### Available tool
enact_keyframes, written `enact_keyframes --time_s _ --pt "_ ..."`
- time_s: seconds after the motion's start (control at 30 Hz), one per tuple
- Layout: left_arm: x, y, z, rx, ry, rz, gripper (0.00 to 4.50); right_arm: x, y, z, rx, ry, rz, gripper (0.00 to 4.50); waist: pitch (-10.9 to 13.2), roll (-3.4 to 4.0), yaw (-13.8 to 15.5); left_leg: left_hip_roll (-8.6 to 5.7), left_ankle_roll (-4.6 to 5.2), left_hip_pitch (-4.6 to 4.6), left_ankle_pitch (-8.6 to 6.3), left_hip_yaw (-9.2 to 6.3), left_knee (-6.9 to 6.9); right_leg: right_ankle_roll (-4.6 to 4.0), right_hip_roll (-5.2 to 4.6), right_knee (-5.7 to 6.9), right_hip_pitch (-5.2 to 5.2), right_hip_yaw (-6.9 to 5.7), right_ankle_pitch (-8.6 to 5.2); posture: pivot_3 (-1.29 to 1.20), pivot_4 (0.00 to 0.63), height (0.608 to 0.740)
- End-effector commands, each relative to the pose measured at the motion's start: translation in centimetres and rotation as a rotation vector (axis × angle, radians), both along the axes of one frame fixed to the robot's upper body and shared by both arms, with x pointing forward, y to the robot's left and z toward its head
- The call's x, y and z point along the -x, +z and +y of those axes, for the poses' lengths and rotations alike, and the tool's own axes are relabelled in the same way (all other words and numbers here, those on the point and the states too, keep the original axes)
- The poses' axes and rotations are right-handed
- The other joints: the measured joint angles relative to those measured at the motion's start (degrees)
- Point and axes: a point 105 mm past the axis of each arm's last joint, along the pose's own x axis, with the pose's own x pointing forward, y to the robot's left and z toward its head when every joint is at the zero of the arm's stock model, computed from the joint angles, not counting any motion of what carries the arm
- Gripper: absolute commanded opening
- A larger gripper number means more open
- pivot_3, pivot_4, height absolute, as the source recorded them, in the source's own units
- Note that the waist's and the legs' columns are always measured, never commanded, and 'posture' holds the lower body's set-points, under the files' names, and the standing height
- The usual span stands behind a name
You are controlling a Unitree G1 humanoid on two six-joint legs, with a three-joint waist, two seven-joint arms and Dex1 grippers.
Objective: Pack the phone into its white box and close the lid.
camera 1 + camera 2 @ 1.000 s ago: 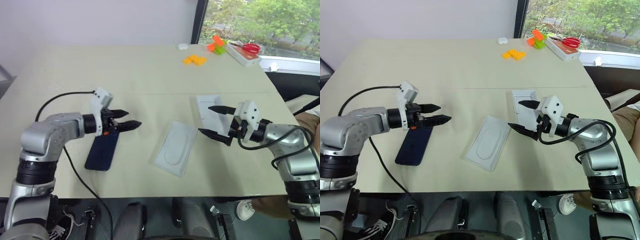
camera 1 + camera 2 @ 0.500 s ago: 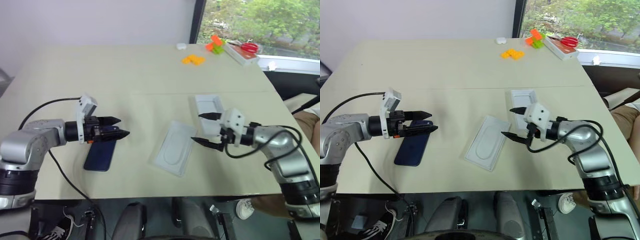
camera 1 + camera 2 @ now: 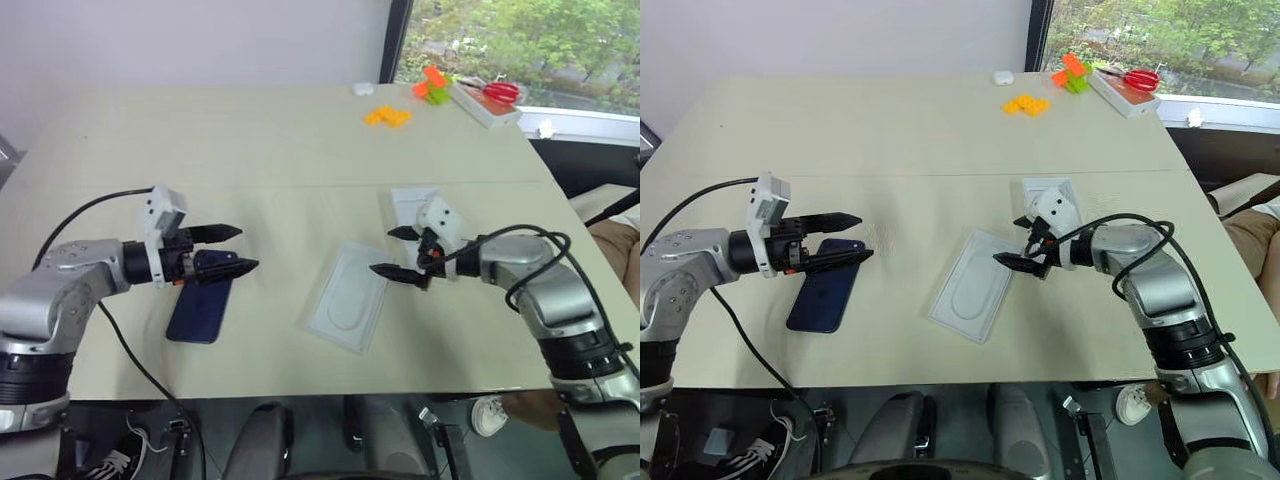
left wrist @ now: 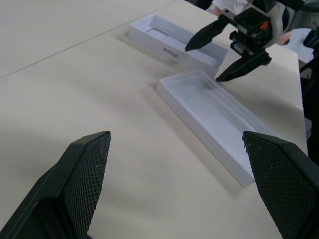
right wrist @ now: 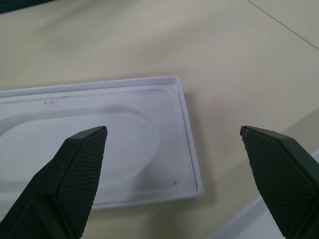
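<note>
Your left gripper (image 3: 232, 250) has its jaws spread wide and holds nothing — the two black fingers point level across the table (image 3: 250, 150) toward the middle, one above the other in the head views. Just under and behind them lies the phone (image 3: 198, 310), flat on the table, dark glossy face up, its far end tucked beneath the gripper body; you cannot tell from here whether the lower finger touches it.

Your right gripper (image 3: 1012, 241) is just as wide open and empty. Its fingers point toward the left arm and slightly down, the tips hanging over the far corner of the lid (image 3: 973, 285) — the walled white box half with the oval recess that lies at a slant in the middle of the table. In the right wrist view that corner sits between the two fingers (image 5: 79, 164), with bare table beyond it, and nothing is pinched.

Behind the right gripper, partly hidden by it, lies the box (image 3: 415, 205), open side up, close to the lid's far end but apart from it. The left wrist view shows the box (image 4: 169, 42) and the lid (image 4: 214, 119) side by side with the right gripper poised above them.

At the table's far right corner lie orange blocks (image 3: 388, 117), a green and orange piece (image 3: 433, 86) and red-handled scissors (image 3: 495, 92) on a white case.
</note>
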Motion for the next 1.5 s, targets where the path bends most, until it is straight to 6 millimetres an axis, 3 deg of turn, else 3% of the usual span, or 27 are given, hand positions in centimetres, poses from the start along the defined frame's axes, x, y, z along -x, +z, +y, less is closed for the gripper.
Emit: enact_keyframes --time_s 0.03,0.4,0.5,0.57,0.77,0.9,1.2,1.5 --pt "-0.1 1.1 -0.5 -0.008 -0.006 -0.076 4.46 -0.7 1.3 1.3 0.01 -0.009 -0.058 4.5 0.0 0.0 0.0 0.01 0.0 -0.02 0.0 -0.04 -0.01 0.0 0.01 0.0 -0.02 -0.04 0.0 0.0 0.15 0.74" --pt "-0.4 1.5 -0.9 -0.02 0.009 -0.103 4.46 -1.6 -1.4 1.4 0.144 -0.053 -0.005 4.5 0.0 0.0 0.08 -0.11 0.0 -0.1 0.0 -0.06 -0.01 0.0 -0.09 -0.03 -0.03 -0.08 0.0 0.0 0.15 0.74" --pt "-0.3 1.4 -1.1 -0.024 0.005 -0.104 4.5 -1.7 -1.4 1.5 0.148 -0.056 -0.003 3.65 0.0 0.0 0.07 -0.1 0.0 -0.09 0.0 -0.08 -0.01 0.0 -0.08 -0.01 -0.03 -0.09 0.0 0.0 0.15 0.74" --pt "-0.2 1.4 -1.1 -0.024 0.006 -0.105 4.5 -1.8 -1.6 1.2 0.167 -0.06 -0.001 2.73 -0.01 0.0 0.05 -0.09 0.0 -0.09 0.0 -0.08 -0.01 0.0 -0.07 -0.01 -0.03 -0.1 0.01 0.0 0.15 0.74" --pt "-0.4 1.4 -1.2 -0.025 0.017 -0.109 4.5 -2.1 -1.6 1.1 0.166 -0.068 0.0 2.73 -0.01 0.0 0.05 -0.08 0.0 -0.08 0.0 -0.09 0.0 0.0 -0.05 0.01 -0.03 -0.1 0.01 0.0 0.15 0.74" --pt "-0.4 1.6 -1.3 -0.024 0.018 -0.114 4.5 -1.8 -2.1 1.3 0.191 -0.037 -0.005 1.4 -0.02 -0.01 0.05 -0.09 0.0 -0.08 0.0 -0.08 0.0 0.0 -0.05 0.01 -0.02 -0.1 0.01 0.0 0.15 0.74" --pt "-0.5 1.6 -1.3 -0.023 0.024 -0.113 4.5 -2.7 -1.5 1.9 0.19 -0.006 -0.059 1.4 -0.04 -0.03 -0.12 -0.06 -0.02 -0.01 0.01 -0.08 0.01 -0.01 -0.01 0.04 0.01 -0.1 0.02 0.0 0.15 0.74" --pt "-0.5 1.6 -1.4 -0.021 0.019 -0.118 4.5 -5.5 -0.6 2.7 0.244 0.107 -0.191 1.4 -0.04 -0.03 -0.19 -0.05 -0.06 -0.01 0.04 -0.08 0.02 -0.07 0.01 0.05 0.01 -0.11 0.06 0.0 0.15 0.74"
